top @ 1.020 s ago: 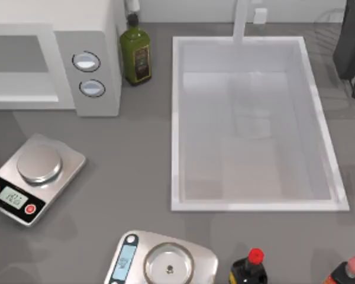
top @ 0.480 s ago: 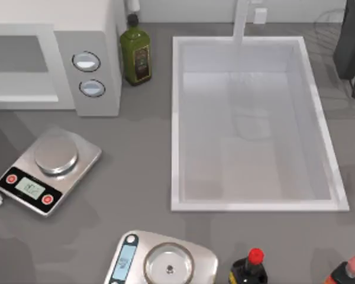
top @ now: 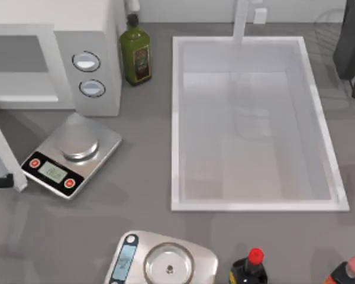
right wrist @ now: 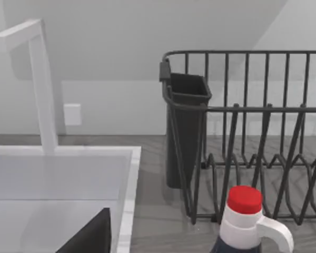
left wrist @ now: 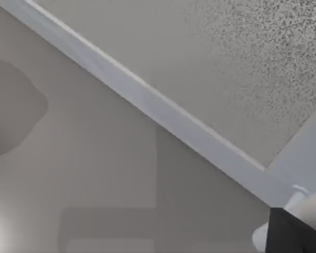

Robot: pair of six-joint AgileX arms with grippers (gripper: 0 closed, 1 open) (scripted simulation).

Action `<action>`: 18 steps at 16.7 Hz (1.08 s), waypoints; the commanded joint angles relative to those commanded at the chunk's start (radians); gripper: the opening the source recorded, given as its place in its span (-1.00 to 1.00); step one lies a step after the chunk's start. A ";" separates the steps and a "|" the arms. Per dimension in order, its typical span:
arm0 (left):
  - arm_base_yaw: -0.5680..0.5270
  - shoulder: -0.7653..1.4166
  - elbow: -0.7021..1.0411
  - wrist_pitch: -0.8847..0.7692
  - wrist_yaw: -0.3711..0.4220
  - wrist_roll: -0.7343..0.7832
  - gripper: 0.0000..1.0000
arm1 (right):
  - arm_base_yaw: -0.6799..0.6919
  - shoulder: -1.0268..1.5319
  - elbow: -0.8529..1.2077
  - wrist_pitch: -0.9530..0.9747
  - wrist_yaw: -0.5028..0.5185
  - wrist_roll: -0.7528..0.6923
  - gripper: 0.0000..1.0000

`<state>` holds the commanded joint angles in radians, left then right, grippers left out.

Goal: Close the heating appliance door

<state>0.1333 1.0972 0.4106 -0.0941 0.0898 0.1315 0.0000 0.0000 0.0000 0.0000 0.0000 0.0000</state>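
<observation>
While the door [top: 3, 151] juts out half-open at the table's left edge, its tip touches the scales [top: 71, 156]. The microwave [top: 53, 56] cavity shows. Neither claw's opening can be told.

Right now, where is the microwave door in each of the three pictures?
Top view: the door slants along the left edge, standing open.
Left wrist view: close up, the door's white frame crosses diagonally below its speckled window.
Right wrist view: faces the sink and dish rack instead.
Shared landmark: the grey counter.
</observation>
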 joint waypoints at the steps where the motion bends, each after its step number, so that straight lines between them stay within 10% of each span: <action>1: -0.057 -0.015 -0.008 -0.001 -0.039 -0.038 -1.00 | 0.000 0.000 0.000 0.000 0.000 0.000 1.00; 5: -0.186 -0.062 -0.033 -0.002 -0.145 -0.142 -1.00 | 0.000 0.000 0.000 0.000 0.000 0.000 1.00; 18: -0.182 0.291 0.166 0.138 -0.140 -0.139 -1.00 | 0.000 0.000 0.000 0.000 0.000 0.000 1.00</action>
<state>-0.0492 1.3886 0.5768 0.0436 -0.0505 -0.0073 0.0000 0.0000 0.0000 0.0000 0.0000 0.0000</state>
